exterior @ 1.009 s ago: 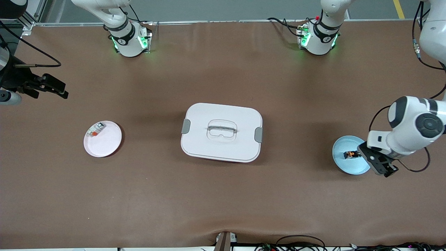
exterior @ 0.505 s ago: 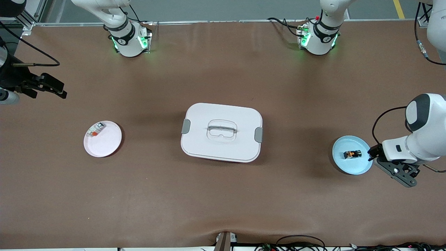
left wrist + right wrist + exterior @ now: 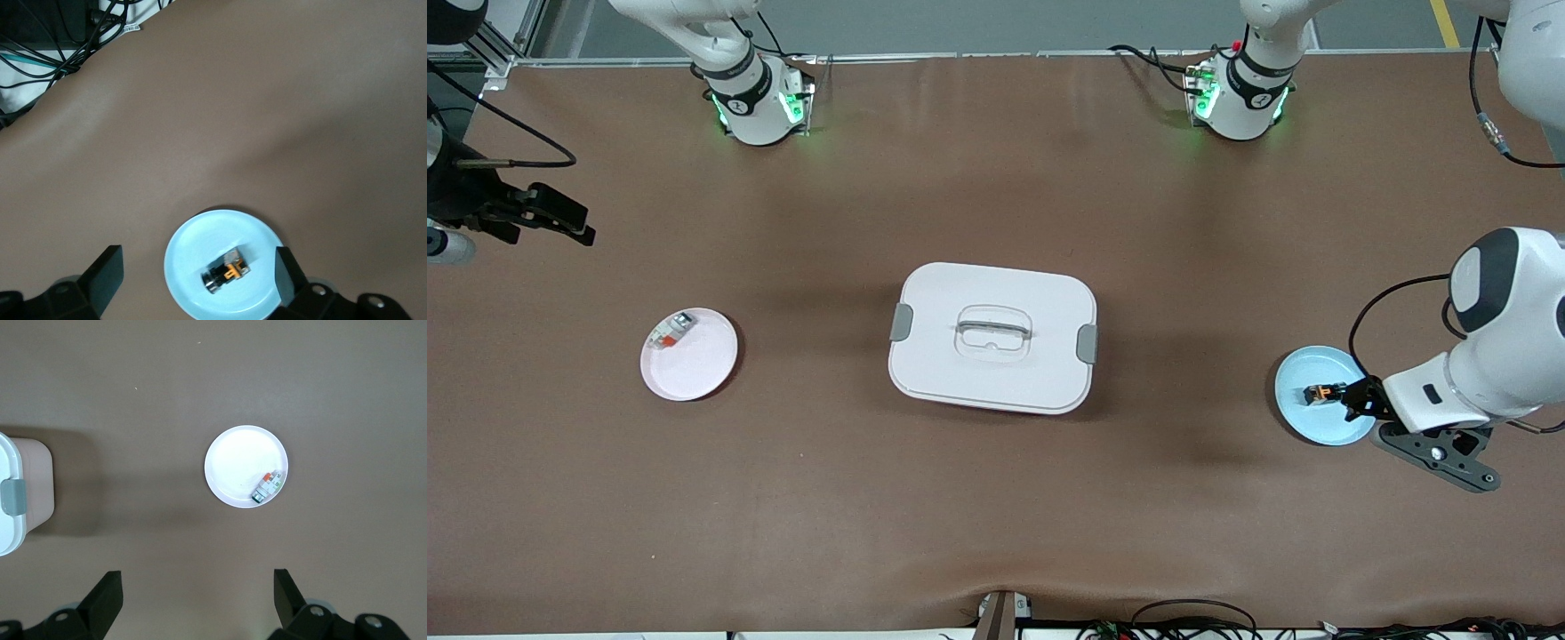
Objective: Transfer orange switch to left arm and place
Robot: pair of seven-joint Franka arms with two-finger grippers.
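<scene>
The orange switch, a tiny black block with an orange part, lies on a light blue plate toward the left arm's end of the table. My left gripper hangs open over that plate's edge, beside the switch. In the left wrist view the switch rests on the plate, below and between the spread fingers of the left gripper, untouched. The white box stands in the middle of the table. My right gripper waits open over the right arm's end of the table, holding nothing.
A pale pink plate with a small white piece with a red patch sits between the box and the right arm's end. The right wrist view shows that plate, the piece and a corner of the box.
The left arm has swung and turned its wrist, lifting its open gripper up from the blue plate. The right gripper has drifted slightly toward its end of the table.
</scene>
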